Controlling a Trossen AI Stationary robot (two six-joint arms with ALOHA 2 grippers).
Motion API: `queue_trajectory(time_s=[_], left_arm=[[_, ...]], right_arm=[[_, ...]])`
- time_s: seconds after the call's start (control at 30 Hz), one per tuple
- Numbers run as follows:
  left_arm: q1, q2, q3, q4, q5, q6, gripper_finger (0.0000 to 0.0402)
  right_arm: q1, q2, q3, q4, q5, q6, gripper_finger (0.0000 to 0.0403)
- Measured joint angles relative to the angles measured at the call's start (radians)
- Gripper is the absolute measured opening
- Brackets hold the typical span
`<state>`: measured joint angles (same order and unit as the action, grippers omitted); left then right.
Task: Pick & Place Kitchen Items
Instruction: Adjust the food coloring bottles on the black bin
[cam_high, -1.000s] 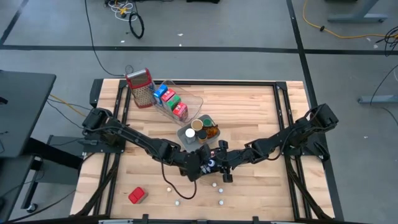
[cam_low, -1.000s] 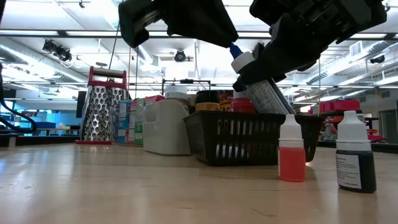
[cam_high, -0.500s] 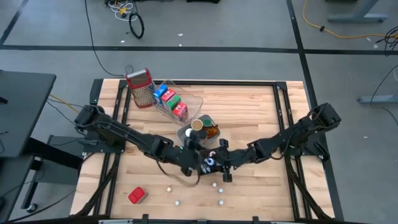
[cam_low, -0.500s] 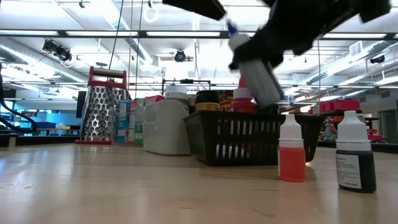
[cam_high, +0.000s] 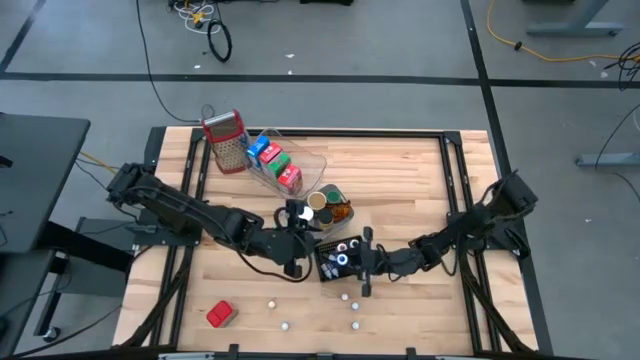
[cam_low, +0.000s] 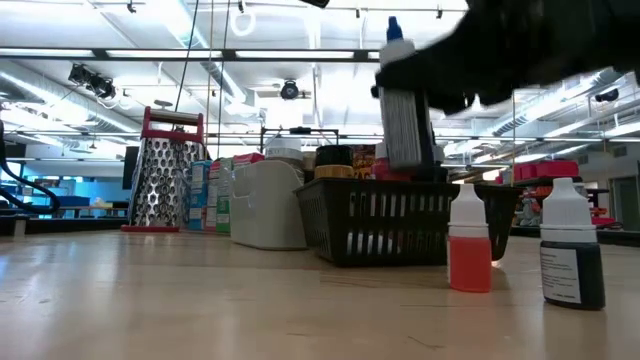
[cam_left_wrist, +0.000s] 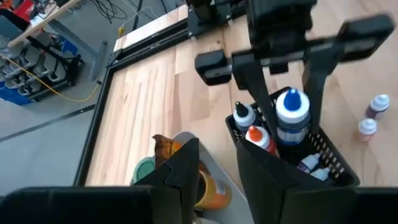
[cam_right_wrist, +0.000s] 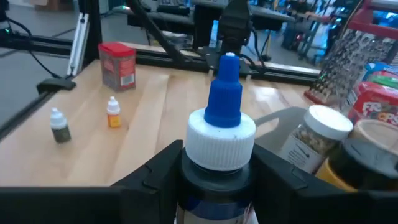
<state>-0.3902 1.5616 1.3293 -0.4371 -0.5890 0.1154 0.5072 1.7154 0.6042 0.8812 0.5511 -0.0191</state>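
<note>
A bottle (cam_low: 402, 110) with a white cap and a blue nozzle stands upright over the black basket (cam_low: 400, 225), with my right gripper (cam_right_wrist: 217, 165) shut on it. The basket (cam_high: 338, 258) holds several small bottles. My left gripper (cam_left_wrist: 217, 155) is open and empty. It sits a little to the far left of the basket, over the grey tray (cam_high: 300, 222) of jars. Small dropper bottles (cam_low: 469, 250) (cam_low: 572, 252) stand on the table near the basket. My right gripper pinches the bottle between its two fingers just below the white cap (cam_right_wrist: 216, 179). The fingers (cam_left_wrist: 252, 93) come roughly level from the table's right side. The bottle stands upright, nozzle up. Its lower end is behind the basket's rim (cam_low: 400, 180), so I cannot tell whether it rests inside.
A metal grater (cam_high: 225, 140) and a clear tray of cartons (cam_high: 280, 165) stand at the far left. A red can (cam_high: 221, 313) and small loose bottles (cam_high: 345, 297) lie toward the near edge. Bare wood lies to the right of the basket.
My left gripper has drawn back from the bottle, rising and moving toward the table's far left while rolling. My right gripper has turned, so the bottle has gone from leaning to upright and now stands over the basket.
</note>
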Motion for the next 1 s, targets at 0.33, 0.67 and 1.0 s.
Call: queue_trajectory(time_s=[0.33, 0.67, 1.0], left_arm=[[-0.003, 0.007, -0.001, 0.002, 0.004, -0.033, 0.0114], [-0.003, 0.007, -0.001, 0.001, 0.003, -0.037, 0.0114], [-0.003, 0.007, -0.001, 0.001, 0.005, -0.037, 0.0115]], right_arm=[[-0.006, 0.124, -0.01, 0.09, 0.035, 0.038, 0.016], [-0.024, 0.161, -0.01, 0.11, -0.058, 0.064, 0.016], [-0.045, 0.26, -0.01, 0.229, -0.115, 0.128, 0.0164]])
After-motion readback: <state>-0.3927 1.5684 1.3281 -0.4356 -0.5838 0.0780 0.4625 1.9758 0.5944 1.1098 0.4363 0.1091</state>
